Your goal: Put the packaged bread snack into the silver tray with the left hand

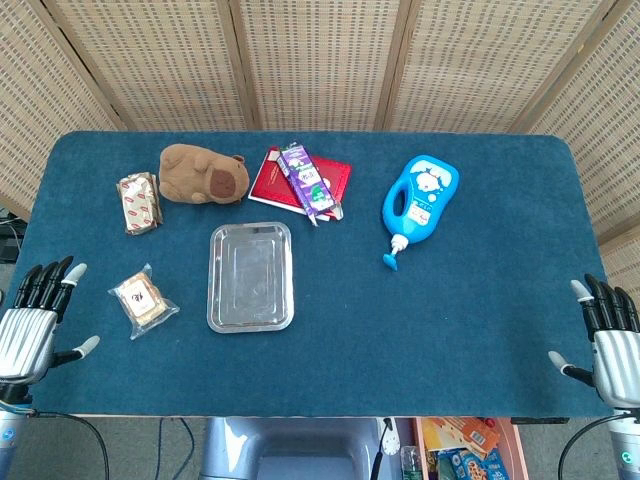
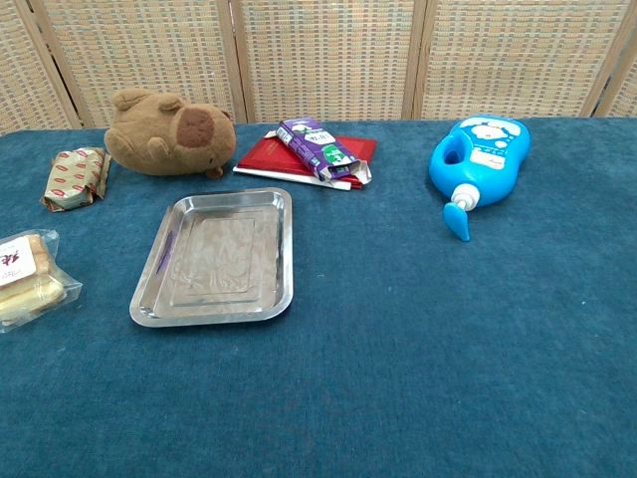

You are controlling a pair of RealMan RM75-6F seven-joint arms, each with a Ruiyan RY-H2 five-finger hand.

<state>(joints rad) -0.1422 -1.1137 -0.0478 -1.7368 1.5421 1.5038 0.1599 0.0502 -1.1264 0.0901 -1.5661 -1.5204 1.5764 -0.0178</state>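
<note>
The packaged bread snack [image 1: 143, 302] [image 2: 24, 278], pale buns in a clear bag, lies on the blue table left of the silver tray [image 1: 250, 318] [image 2: 149, 304]. The tray holds nothing. My left hand [image 1: 35, 322] hovers at the table's front left edge, fingers spread and holding nothing, a short way left of the snack. Over at the front right edge my right hand [image 1: 610, 338] is likewise spread and free of any object. Neither hand shows in the chest view.
Along the back lie a red-and-white wrapped snack [image 1: 138, 201] [image 2: 75, 177], a brown plush animal [image 1: 205, 174] [image 2: 169, 132], a red book [image 1: 303, 183] [image 2: 299, 157] with a purple carton [image 1: 307, 180] [image 2: 318, 149] on it, and a blue bottle [image 1: 418, 200] [image 2: 478, 159] on its side.
</note>
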